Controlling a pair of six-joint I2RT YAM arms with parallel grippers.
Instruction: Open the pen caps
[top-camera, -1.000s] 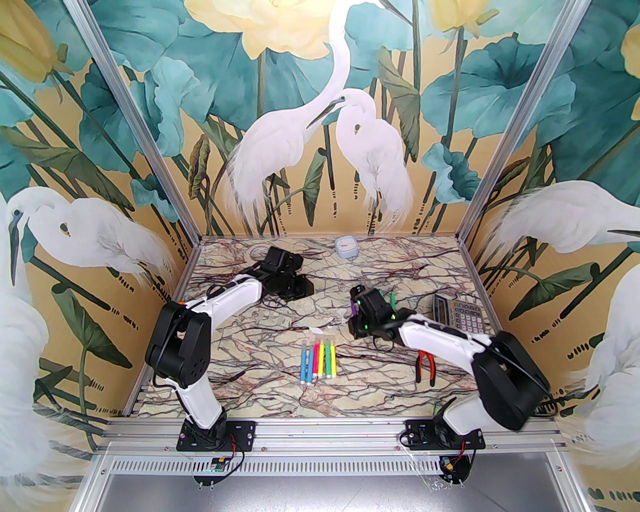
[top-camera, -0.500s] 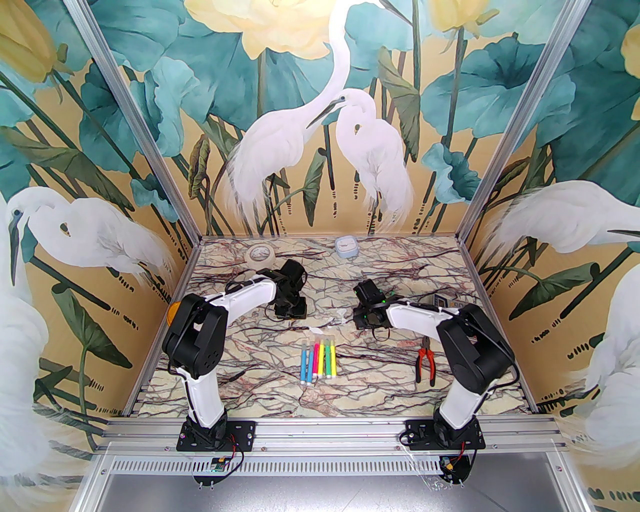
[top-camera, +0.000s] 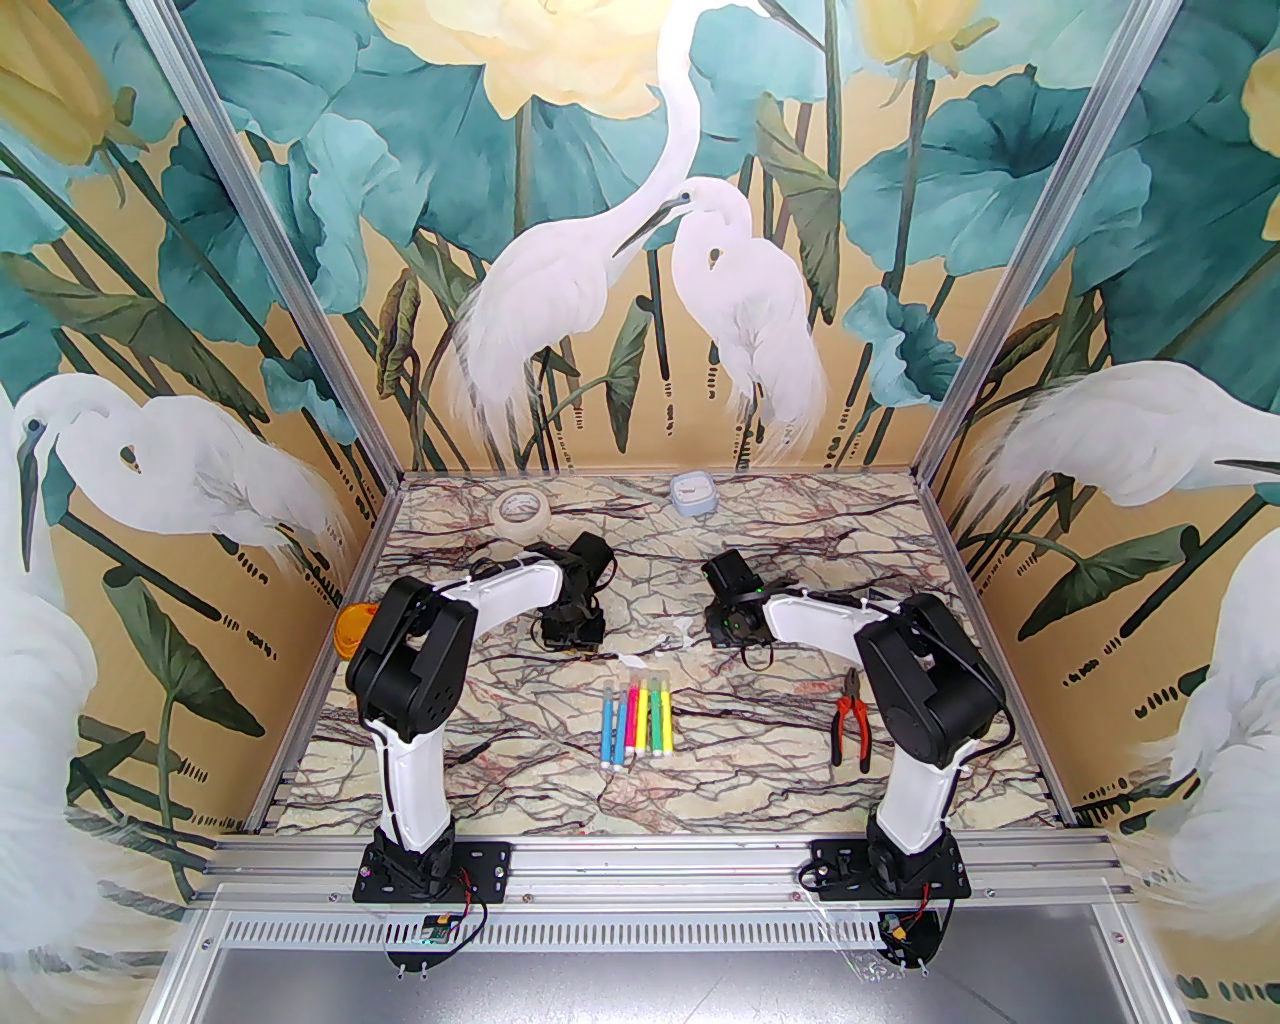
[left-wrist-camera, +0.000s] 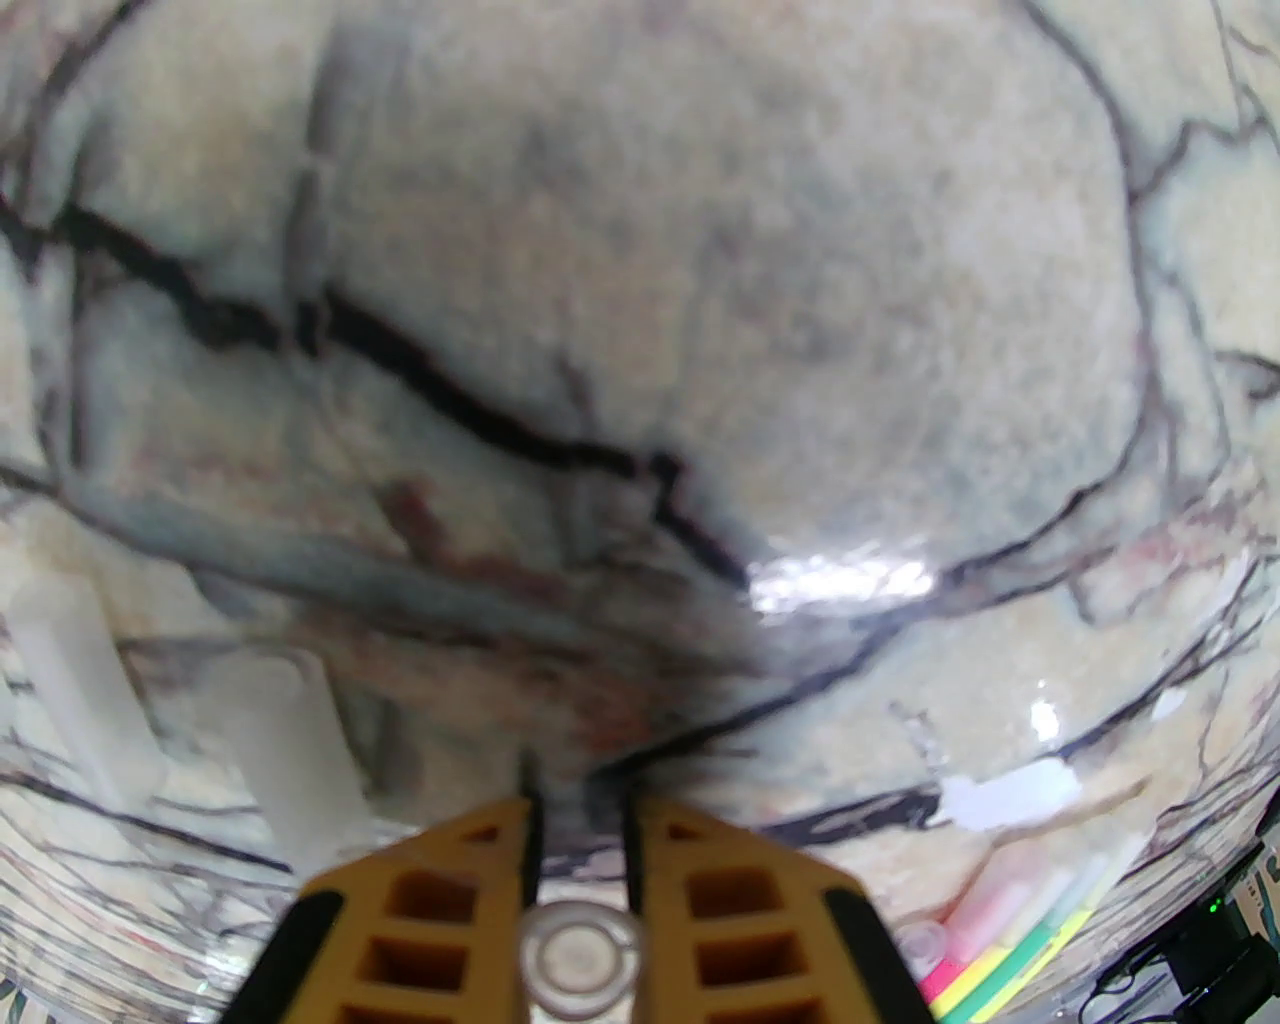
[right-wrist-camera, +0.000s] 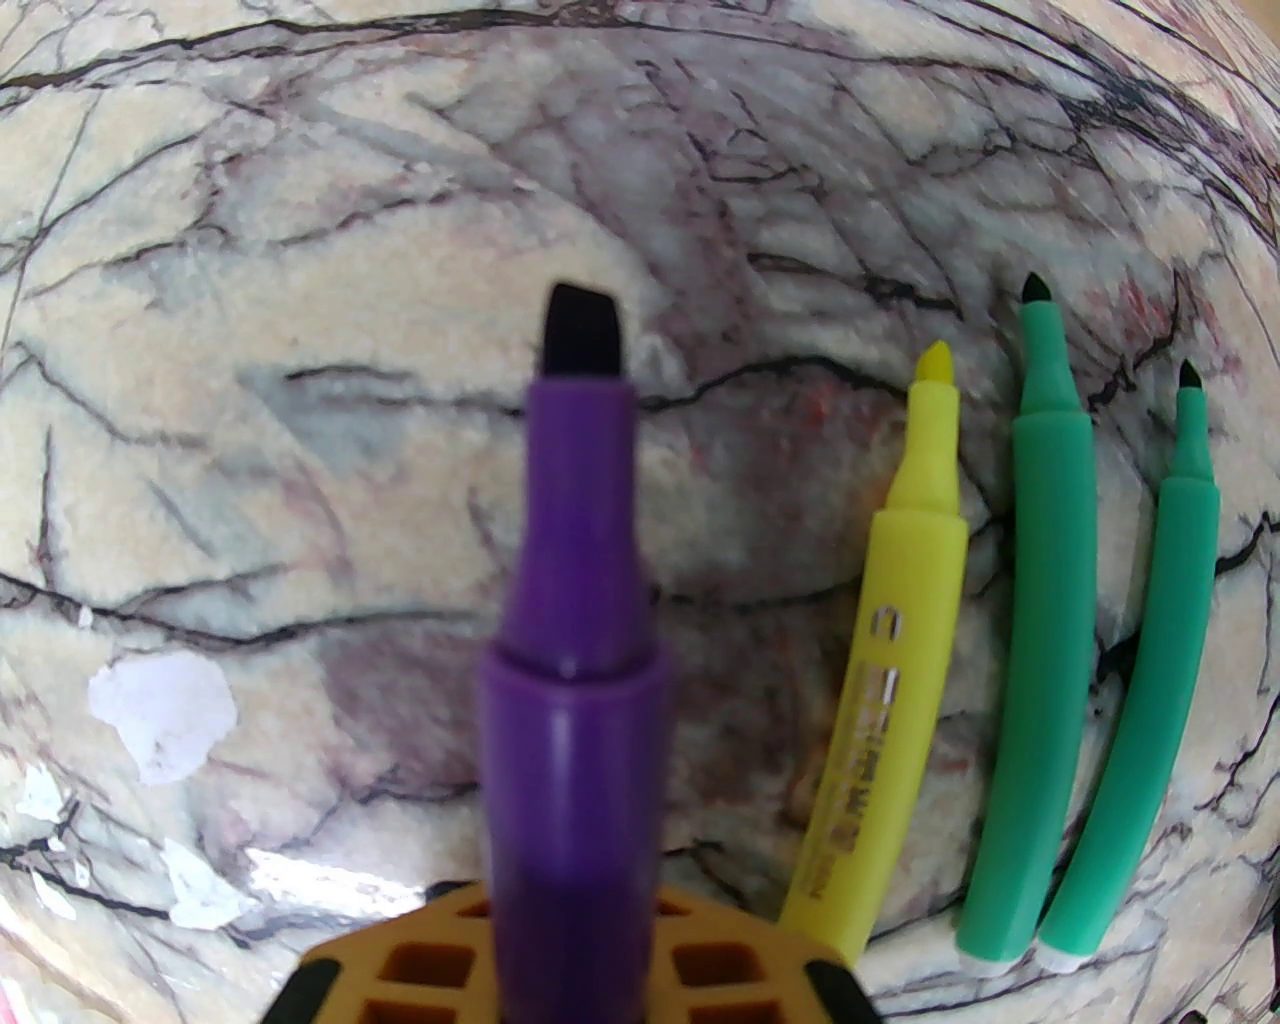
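- progress: roughly four done. purple marker (right-wrist-camera: 575, 600), yellow marker (right-wrist-camera: 890, 700) and two green markers (right-wrist-camera: 1040, 650) show bare tips, beyond-right of the marker row (top-camera: 636, 722)
- left to do: the marker row itself, about six, caps look on
- right gripper (right-wrist-camera: 572, 950) is clamped on the purple marker
- left gripper (left-wrist-camera: 583, 815) is pinched on a clear cap (left-wrist-camera: 585, 955), beyond-left of the row
- loose pen caps (left-wrist-camera: 290, 750) lie on the table (top-camera: 520, 760), not in any container
- pale box (top-camera: 692, 494) sits far behind the row, contents can't tell

A robotics lab test cell: an aluminium frame (top-camera: 296, 280) with egret-printed wall panels (top-camera: 600, 250) encloses a marble-patterned worktop (top-camera: 720, 790), and a left arm (top-camera: 410, 680) and right arm (top-camera: 925, 690) are bolted to its front rail (top-camera: 650, 860).
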